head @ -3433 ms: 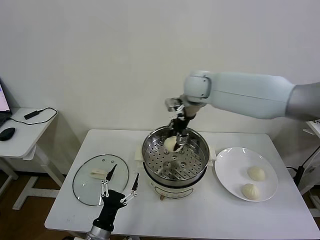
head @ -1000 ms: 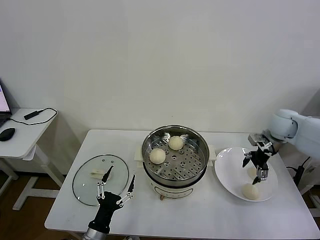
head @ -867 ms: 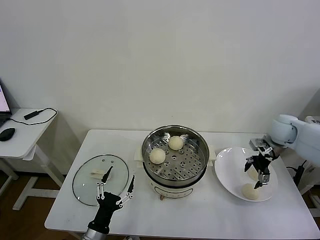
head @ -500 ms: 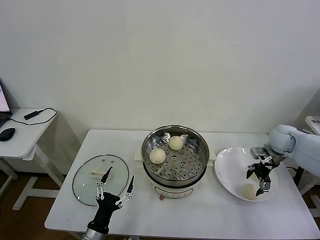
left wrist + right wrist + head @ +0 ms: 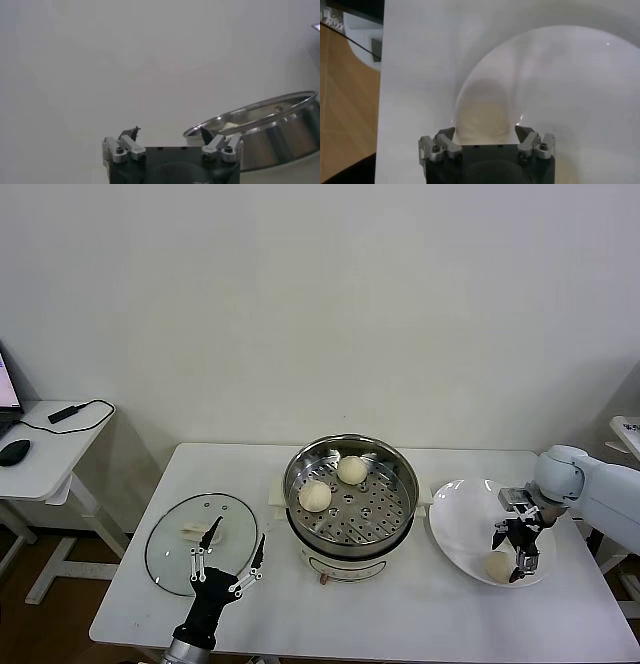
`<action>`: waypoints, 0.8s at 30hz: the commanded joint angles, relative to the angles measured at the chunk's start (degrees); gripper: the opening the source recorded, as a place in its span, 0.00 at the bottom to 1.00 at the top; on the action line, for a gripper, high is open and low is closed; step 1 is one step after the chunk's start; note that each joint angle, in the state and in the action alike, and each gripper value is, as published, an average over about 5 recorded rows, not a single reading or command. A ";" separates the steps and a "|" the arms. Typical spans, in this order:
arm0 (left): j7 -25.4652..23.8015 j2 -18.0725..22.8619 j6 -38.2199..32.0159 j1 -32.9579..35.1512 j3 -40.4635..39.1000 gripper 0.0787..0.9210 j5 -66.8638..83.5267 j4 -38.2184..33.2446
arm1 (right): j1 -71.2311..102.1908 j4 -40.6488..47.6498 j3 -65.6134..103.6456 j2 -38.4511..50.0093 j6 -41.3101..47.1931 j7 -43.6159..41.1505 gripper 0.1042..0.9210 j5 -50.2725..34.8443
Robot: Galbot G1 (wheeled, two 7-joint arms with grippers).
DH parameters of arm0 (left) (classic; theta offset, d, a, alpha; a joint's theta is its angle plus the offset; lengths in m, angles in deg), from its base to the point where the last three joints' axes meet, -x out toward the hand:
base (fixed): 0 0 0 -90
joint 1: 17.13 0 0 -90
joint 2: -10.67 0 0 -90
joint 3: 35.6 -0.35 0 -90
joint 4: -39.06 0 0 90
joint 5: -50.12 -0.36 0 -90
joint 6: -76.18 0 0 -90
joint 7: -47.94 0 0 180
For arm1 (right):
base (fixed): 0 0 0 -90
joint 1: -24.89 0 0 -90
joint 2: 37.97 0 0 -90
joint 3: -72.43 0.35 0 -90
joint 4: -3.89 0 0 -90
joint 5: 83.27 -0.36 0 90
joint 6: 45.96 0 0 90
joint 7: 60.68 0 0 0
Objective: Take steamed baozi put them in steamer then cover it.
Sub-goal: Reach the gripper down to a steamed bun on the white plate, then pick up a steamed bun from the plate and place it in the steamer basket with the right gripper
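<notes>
Since a second ago, the right pincer [image 5: 519, 547] has dropped lower over the flat white round plate [image 5: 460, 524], its fingers astride a smooth, domed cream-white bun [image 5: 482, 117] at the plate's 6 o'clock; whether they grip it I cannot tell. Two more round buns [image 5: 315, 496] sit in the shiny perforated steel steamer basket [image 5: 399, 502], at 9 and 12 o'clock. Spread wide, the left pincer [image 5: 228, 561] hovers at 5 o'clock of the clear glass lid [image 5: 170, 554], lying flat on the white surface [image 5: 400, 614].
</notes>
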 commanded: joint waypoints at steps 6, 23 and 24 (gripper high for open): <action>0.06 -0.03 -0.09 0.01 0.31 0.88 0.10 -0.04 | 1.02 0.84 0.90 -0.31 -0.06 0.07 0.69 0.18; 0.09 -0.36 0.23 -0.28 -0.03 0.88 0.15 -0.99 | -30.37 -7.59 -10.34 -4.83 -16.97 -3.28 0.64 -1.60; 0.09 -0.37 0.24 -0.30 -0.06 0.88 0.15 -1.03 | -32.40 -8.26 -10.92 -5.93 -18.88 -3.18 0.64 -1.72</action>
